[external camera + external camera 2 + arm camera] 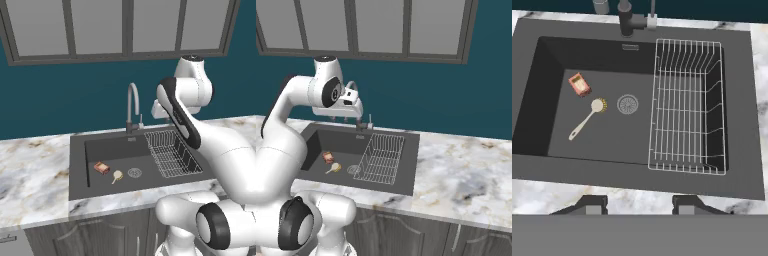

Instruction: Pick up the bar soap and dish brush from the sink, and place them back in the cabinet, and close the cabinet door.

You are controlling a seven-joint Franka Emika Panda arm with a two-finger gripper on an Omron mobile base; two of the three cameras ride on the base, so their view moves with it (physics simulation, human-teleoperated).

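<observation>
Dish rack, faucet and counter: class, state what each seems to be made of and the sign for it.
Dish rack: thin pale wire, probably coated metal, open grid.
Faucet: metal, silver sheen on its curved neck.
Counter: marble-like stone, white with grey and tan veins; could be laminate.

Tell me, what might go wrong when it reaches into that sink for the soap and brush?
The bar soap and dish brush lie close together on the floor of the sink, so grabbing one could knock the other. The brush head sits beside the drain, and its thin handle may be hard to pinch. The gripper, empty above the basin, must also avoid the faucet and wire rack.
</observation>
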